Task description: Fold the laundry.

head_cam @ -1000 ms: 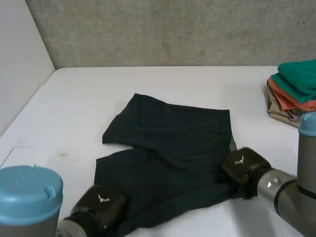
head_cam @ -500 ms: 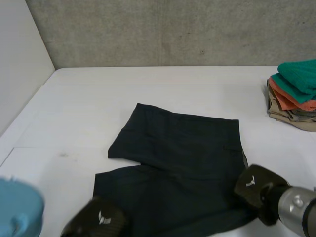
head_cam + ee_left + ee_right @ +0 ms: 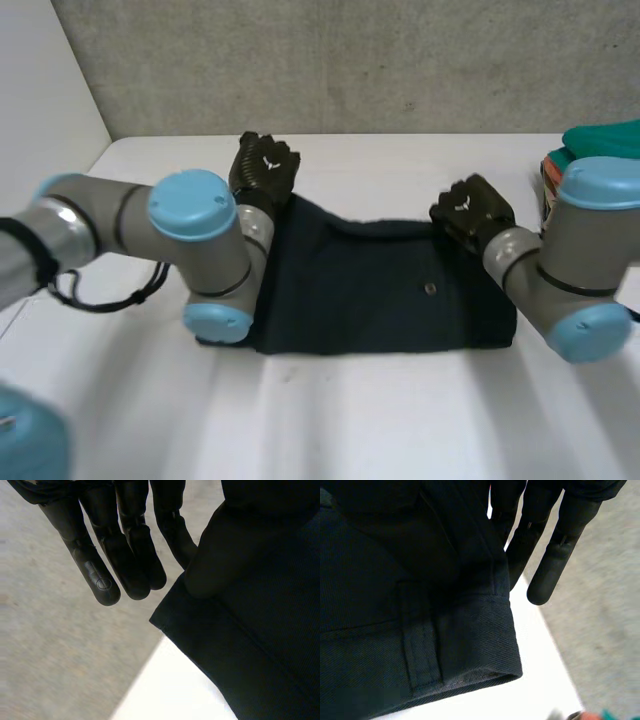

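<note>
Dark shorts (image 3: 380, 290) lie folded into a wide band in the middle of the white table (image 3: 330, 410). My left hand (image 3: 263, 168) is at the band's far left corner, my right hand (image 3: 470, 208) at its far right corner. In the left wrist view the thumb (image 3: 235, 545) presses the cloth corner (image 3: 175, 615) against straight fingers (image 3: 130, 555). Seen from the right wrist, the shorts' waistband (image 3: 470, 645) hangs from the hand, pinched beside the straight fingers (image 3: 555, 555).
A pile of folded clothes, teal on top (image 3: 605, 145), stands at the table's right edge behind my right arm (image 3: 580, 260). My left arm (image 3: 195, 235) lies along the shorts' left side. A grey wall (image 3: 350, 60) closes the back, a white panel (image 3: 40, 130) the left.
Both hands have swept from the shorts' near edge to the far edge, carrying the cloth over. The spread shorts are now folded in half into a band.
</note>
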Controlling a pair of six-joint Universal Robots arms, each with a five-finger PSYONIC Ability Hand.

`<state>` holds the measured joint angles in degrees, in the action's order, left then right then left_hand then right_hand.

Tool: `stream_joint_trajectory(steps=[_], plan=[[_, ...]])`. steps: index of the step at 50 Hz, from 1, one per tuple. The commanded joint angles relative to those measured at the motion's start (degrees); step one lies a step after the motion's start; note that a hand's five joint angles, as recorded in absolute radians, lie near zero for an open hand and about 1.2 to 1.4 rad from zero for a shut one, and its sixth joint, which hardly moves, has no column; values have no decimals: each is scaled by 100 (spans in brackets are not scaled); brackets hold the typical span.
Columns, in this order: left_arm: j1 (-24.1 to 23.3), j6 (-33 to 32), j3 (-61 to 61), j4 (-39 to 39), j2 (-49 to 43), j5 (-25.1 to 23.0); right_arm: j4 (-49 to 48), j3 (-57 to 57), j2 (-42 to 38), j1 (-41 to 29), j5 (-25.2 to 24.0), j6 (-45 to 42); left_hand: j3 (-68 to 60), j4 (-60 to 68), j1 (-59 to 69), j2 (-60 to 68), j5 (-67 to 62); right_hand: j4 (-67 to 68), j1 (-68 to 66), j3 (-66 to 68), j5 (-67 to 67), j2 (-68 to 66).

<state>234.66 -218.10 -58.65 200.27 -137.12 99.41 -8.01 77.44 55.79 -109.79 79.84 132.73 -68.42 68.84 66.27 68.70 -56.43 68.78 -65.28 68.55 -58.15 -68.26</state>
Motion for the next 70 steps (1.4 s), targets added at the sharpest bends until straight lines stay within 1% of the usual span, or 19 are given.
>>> stream_joint_trajectory(steps=[1, 4, 5, 6, 7, 8, 13, 22, 27, 34, 38, 39, 41, 49, 56, 58, 63, 67, 70], plan=[[106, -321, 1031, 969, -1124, 34, -1176, -923, -1148, 1, 67, -45, -1158, 1116, 1373, 1130, -1357, 1122, -1472, 1145, -1185, -1174], [124, -277, 1206, 1119, -1326, 25, -1457, -1266, -1509, 1, 260, -36, -1158, 1116, 1373, 1130, -1357, 1122, -1472, 1145, -1185, -1174], [124, -268, 1216, 1128, -1335, 25, -1510, -1319, -1562, -7, 304, -10, -1158, 1116, 1373, 1130, -1357, 112, -462, 135, -175, -164], [124, -259, 1207, 1146, -1344, 25, -1546, -1346, -1580, -7, 365, 25, -1127, 1085, 1342, 1099, -1325, -2946, 2596, -2923, 2883, 2894], [124, -224, 1155, 1137, -1335, -1, -1555, -1346, -1580, -7, 444, 25, 2953, -2995, -2739, -2981, 2755, -5208, 4858, -5185, 5145, 5156], [124, -207, 1128, 1137, -1318, -1, -1546, -1346, -1580, -7, 506, 25, 5475, -5517, -5261, -5503, 5277, -5878, 5528, -5855, 5815, 5826], [10, -75, 830, 1119, -1081, -10, -1380, -1039, -1256, -7, 629, 367, 5842, -5884, -5627, -5870, 5643, -5878, 5528, -5855, 5815, 5826], [-114, 364, -418, 1102, -88, 17, 340, 278, 343, 220, 270, 1482, 5842, -5884, -5627, -5870, 5643, -5878, 5528, -5855, 5815, 5826], [-87, 619, -1244, 1084, 439, 17, 1177, 744, 494, 624, -29, 1853, 5842, -5884, -5627, -5870, 5643, -5754, 5404, -5731, 5691, 5702], [-122, 751, -2062, 1084, 871, -27, 775, 1001, 354, 766, -161, 1836, 5842, -5884, -5627, -5870, 5643, -5165, 4815, -5142, 5102, 5113], [-122, 760, -2150, 1084, 915, -10, 555, 931, -6, 801, -153, 1836, 5842, -5884, -5627, -5870, 5643, -2179, 1830, -2157, 2116, 2128], [-122, 760, -2159, 1084, 923, -1, 555, 904, -33, 827, -83, 1836, 5842, -5884, -5627, -5870, 5643, 1089, -1439, 1112, -1152, -1141], [-122, 751, -2194, 1076, 967, -1, 528, 913, 2, 889, -30, 1827, 5842, -5884, -5627, -5870, 5643, 1122, -1472, 1145, -1185, -1174], [-114, 760, -2423, 1084, 1398, -1, 387, 1237, 1020, 1205, 356, 653, 5842, -5884, -5627, -5870, 5643, 1122, -1472, 1145, -1185, -1174], [-87, 795, -2774, 1084, 1776, 17, 247, 1133, 969, 1074, 708, -843, 5842, -5884, -5627, -5870, 5643, 1122, -1472, 1145, -1185, -1174], [-87, 848, -2914, 1084, 1907, 17, 28, 966, 934, 715, 682, -1055, 5842, -5884, -5627, -5870, 5643, 1122, -1472, 1145, -1185, -1174], [-61, 1050, -3135, 1084, 2162, 25, -727, 676, 741, -533, 200, -1056, 5842, -5884, -5627, -5870, 5643, 1122, -1472, 1145, -1185, -1174], [18, 1208, -3249, 1084, 2365, 25, -1299, 605, 320, -1210, -896, -1117, 5842, -5884, -5627, -5870, 5643, 1122, -1472, 1145, -1185, -1174], [141, 1305, -3275, 1075, 2453, 25, -1335, 491, 56, -1396, -1425, -1117, 5842, -5884, -5627, -5870, 5643, 1122, -1472, 1145, -1185, -1174]])
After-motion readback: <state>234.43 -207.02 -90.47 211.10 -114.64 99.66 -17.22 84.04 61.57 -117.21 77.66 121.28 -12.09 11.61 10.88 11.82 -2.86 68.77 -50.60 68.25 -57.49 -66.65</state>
